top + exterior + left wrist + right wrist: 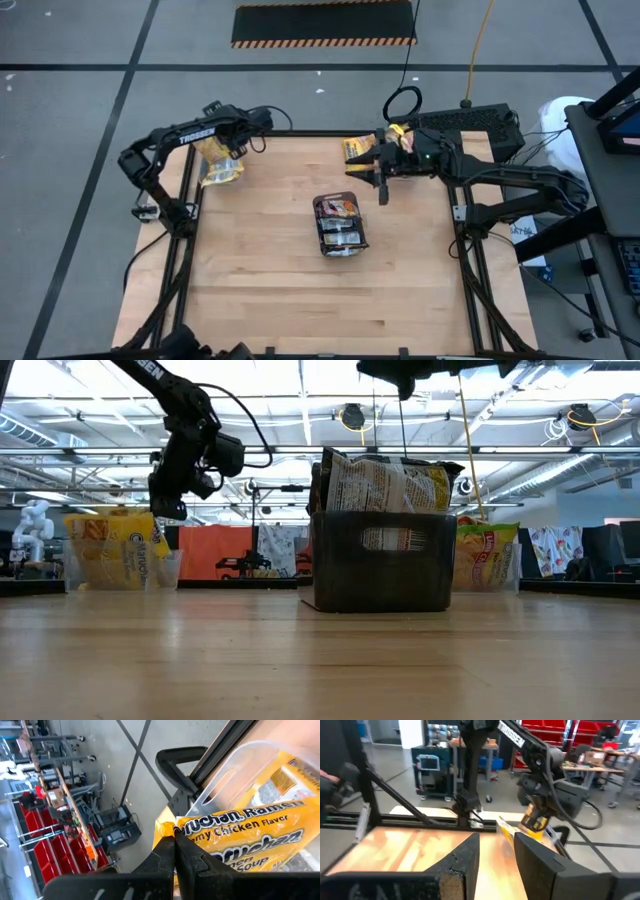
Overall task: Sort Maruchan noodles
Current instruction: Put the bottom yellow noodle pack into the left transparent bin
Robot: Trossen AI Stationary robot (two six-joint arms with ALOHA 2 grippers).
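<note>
Pinched tight, my left gripper hangs over the clear tub at the far left edge of the table; its fingers meet on the crimped corner of a yellow noodle packet whose label reads chicken flavor, and that packet stands in the tub with other yellow ones. My right gripper hovers above the table near the far right corner, fingers partly open with nothing between them. Just behind it, a second clear tub holds orange-and-yellow packets. Near the middle of the table sits the dark grey tray, with several dark brown and red-orange packets standing upright in it, their tops rising above its wall. Both tubs stand well apart from the tray, one on either side of it
</note>
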